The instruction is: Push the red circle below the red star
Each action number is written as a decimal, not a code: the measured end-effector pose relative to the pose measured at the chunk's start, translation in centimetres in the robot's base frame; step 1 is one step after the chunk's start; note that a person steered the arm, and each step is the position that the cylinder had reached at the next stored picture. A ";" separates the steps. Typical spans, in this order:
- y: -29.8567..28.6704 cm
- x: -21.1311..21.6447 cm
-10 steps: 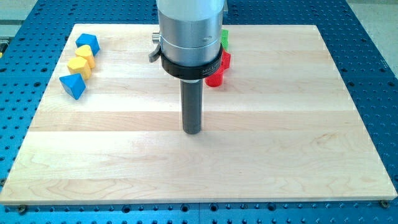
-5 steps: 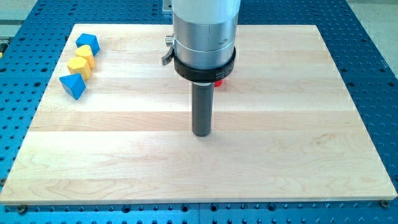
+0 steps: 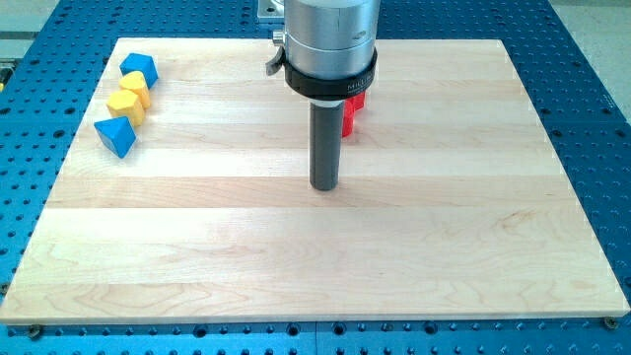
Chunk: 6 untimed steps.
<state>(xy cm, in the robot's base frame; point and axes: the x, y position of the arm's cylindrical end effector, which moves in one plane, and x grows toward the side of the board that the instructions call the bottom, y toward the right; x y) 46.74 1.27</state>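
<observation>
My tip (image 3: 324, 186) rests on the wooden board (image 3: 444, 227) near its middle. Just to the upper right of it, slivers of red blocks (image 3: 349, 117) show from behind the rod and the arm's collar. Their shapes are mostly hidden, so I cannot tell the red circle from the red star. The tip stands below and slightly left of the red pieces, with a gap between them.
At the view's upper left stands a cluster: a blue block (image 3: 139, 68) at the top, yellow blocks (image 3: 129, 97) under it, and a blue block (image 3: 115, 136) at the bottom. The board lies on a blue perforated table (image 3: 592, 118).
My tip has moved to the view's right and then up toward the red blocks. The arm now hides the green block and most of the red ones. No block has visibly moved.
</observation>
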 end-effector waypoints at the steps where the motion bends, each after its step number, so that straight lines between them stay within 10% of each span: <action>1: 0.6 0.0; 6: 6.1 -10.3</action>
<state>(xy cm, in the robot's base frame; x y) 36.47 7.42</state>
